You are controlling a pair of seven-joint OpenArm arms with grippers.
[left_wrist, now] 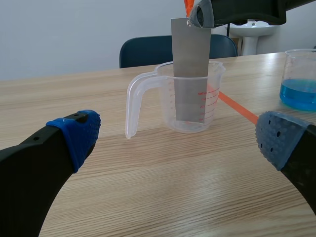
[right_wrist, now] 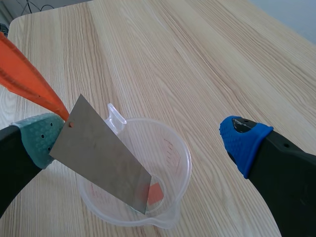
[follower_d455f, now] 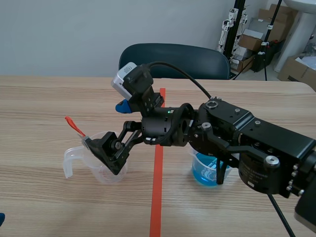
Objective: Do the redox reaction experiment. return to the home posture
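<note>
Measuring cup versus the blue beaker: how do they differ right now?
The measuring cup holds a grey metal sheet and no visible liquid; the beaker holds blue liquid. The measuring cup has a handle; the beaker shows none. Both are clear and upright on the table.

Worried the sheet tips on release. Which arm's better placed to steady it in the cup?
Right. The right gripper, open, straddles the metal sheet's top, one pad touching it. The left gripper sits open, short of the measuring cup.

The clear measuring cup (left_wrist: 211, 104) carried a red printed scale with small numerals beside its lines, too small to read with certainty. Nothing else bore legible text.
</note>
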